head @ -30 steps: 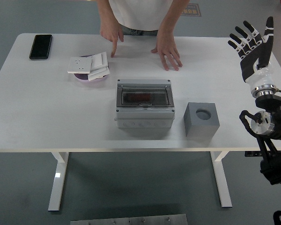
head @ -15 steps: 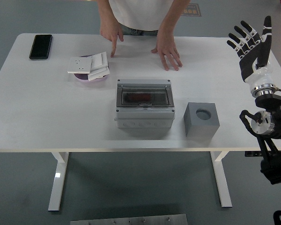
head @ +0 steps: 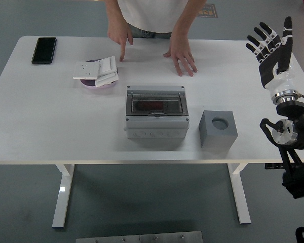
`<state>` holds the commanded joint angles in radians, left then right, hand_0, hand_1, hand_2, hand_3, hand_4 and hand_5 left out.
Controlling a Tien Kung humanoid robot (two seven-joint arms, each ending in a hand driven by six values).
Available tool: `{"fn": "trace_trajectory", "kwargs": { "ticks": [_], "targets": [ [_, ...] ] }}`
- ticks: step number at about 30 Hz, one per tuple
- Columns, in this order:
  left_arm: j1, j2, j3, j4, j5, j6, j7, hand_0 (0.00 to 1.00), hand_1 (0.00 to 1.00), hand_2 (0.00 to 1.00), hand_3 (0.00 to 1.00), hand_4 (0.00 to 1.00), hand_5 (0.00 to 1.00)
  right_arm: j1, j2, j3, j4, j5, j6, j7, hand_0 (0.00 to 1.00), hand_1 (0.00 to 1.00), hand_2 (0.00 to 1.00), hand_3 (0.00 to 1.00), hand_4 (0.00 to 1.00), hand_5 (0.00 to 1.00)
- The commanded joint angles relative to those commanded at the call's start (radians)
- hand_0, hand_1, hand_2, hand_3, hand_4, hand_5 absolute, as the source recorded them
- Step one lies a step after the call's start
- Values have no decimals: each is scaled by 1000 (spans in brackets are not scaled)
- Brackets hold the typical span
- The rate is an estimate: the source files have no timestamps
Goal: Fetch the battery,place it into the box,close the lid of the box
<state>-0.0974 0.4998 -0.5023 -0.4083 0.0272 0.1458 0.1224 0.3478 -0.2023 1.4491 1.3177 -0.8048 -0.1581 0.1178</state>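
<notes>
head view | my right hand (head: 271, 48) up at the table's (head: 40, 116) right edge, fingers spread wide, holding nothing | box (head: 156, 112) mid-table, clear lid down, something reddish inside, can't tell if it's the battery | grey block (head: 218, 129) just beside it, round hole on top

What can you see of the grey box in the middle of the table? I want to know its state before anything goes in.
The box is a light grey, plastic-looking case, rectangular, lying flat near the middle of the white table. Its dark, see-through lid appears shut; something reddish shows dimly beneath it. Screws sit at the frame's corners, and round marks line its front wall. Nothing touches it; a grey cube stands apart to its right.
</notes>
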Motion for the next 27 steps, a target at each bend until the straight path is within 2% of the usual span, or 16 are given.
{"fn": "trace_trajectory", "kwargs": {
  "ticks": [10,27],
  "targets": [
    [-2,1,-1,0,1,0,0,617,723,648,601,718,218,3,1,2,1,-2,-1,1,835,787,803,852,968,998],
    [-1,0,0,-1,-1,0,0,618,724,648,600,718,219,1,0,-2,2,-5,-2,-3,835,785,801,858,960,998]
  ]
}}
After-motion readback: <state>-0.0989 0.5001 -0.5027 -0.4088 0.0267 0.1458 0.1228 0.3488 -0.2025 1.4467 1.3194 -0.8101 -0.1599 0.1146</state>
